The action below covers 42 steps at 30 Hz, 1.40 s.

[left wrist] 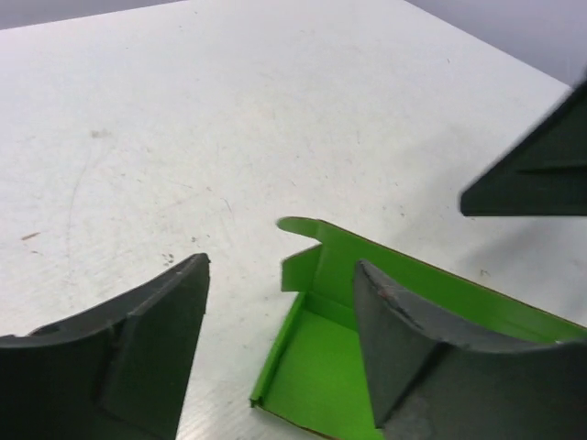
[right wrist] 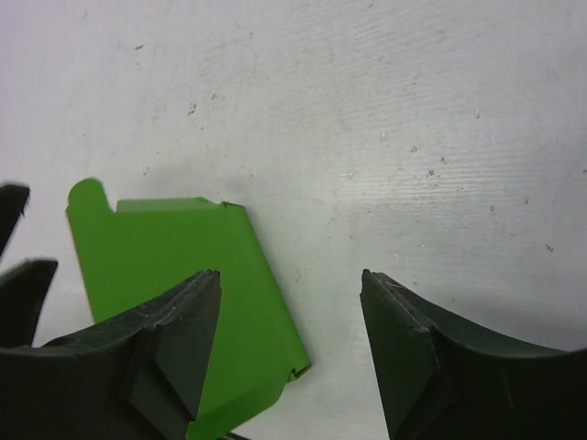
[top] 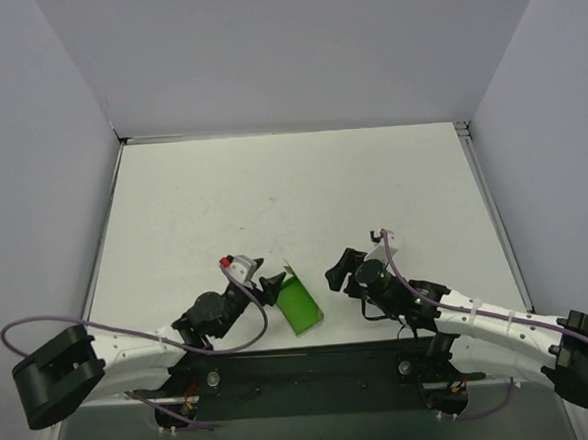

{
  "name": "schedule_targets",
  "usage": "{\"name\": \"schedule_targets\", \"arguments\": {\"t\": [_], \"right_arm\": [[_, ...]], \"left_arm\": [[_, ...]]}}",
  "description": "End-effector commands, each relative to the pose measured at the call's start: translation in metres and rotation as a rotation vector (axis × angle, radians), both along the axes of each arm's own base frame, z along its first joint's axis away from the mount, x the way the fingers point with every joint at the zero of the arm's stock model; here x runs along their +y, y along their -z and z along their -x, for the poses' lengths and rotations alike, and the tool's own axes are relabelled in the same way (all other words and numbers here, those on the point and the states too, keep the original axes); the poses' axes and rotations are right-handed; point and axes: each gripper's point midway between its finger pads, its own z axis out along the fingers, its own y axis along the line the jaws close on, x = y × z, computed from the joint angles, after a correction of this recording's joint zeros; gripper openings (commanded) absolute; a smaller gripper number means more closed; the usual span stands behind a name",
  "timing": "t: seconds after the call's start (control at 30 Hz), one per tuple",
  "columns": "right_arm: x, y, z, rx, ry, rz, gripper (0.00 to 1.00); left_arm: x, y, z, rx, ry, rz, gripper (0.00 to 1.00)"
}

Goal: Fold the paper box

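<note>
The paper box (top: 301, 306) is lying close to the near edge of the table (top: 272, 182), between the two arms. One side wall with its small tab is standing up, and the rest is lying open.

The left gripper (left wrist: 282, 268) is standing with its fingers apart, gripping nothing. One finger is hanging over the inside of the box and the other over bare table. The right gripper (right wrist: 289, 280) is also spread and empty, and the box is lying beside it, clear of its fingers.

I am judging that nothing is pinning the card. If you are pushing a flap from one side only, the whole box is probably sliding instead of folding, perhaps off the near edge. If you are closing the left fingers too hard, you are creasing the thin wall in a wrong place. The grippers are also working near each other, so you are risking a collision.
</note>
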Motion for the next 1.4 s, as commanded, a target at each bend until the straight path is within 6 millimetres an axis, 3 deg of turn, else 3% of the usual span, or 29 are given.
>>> {"name": "schedule_targets", "arguments": {"t": [0.0,0.1,0.17,0.2,0.23,0.37,0.53,0.83,0.97,1.37], "right_arm": [[0.001,-0.038,0.015,-0.179,-0.142,0.134,0.64],[-0.01,-0.045,0.03,-0.192,-0.157,0.245,0.65],[0.002,-0.06,0.044,-0.205,-0.182,0.233,0.65],[-0.008,-0.062,0.045,-0.228,-0.153,0.296,0.65],[0.0,-0.068,0.057,-0.257,-0.188,0.296,0.65],[0.012,-0.08,0.07,-0.279,-0.202,0.326,0.66],[0.019,-0.069,0.074,-0.228,-0.189,0.408,0.65],[0.04,-0.059,0.069,-0.178,-0.217,0.507,0.58],[0.049,-0.046,0.067,-0.126,-0.241,0.561,0.52],[0.052,-0.033,0.064,-0.061,-0.297,0.619,0.2]], "left_arm": [[0.017,0.002,-0.005,0.1,0.083,-0.021,0.83],[0.024,-0.008,-0.005,0.101,0.141,0.0,0.92],[0.03,-0.01,-0.011,0.118,0.168,0.023,0.92],[0.027,-0.017,-0.013,0.099,0.186,0.048,0.93],[0.026,-0.021,-0.016,0.096,0.211,0.052,0.93],[0.014,-0.006,-0.019,0.16,0.311,0.026,0.93],[0.002,-0.005,-0.023,0.162,0.393,0.018,0.92],[0.002,-0.004,-0.032,0.16,0.373,0.007,0.91],[0.003,0.0,-0.036,0.161,0.358,-0.01,0.91],[0.001,0.003,-0.043,0.163,0.358,-0.032,0.91]]}}
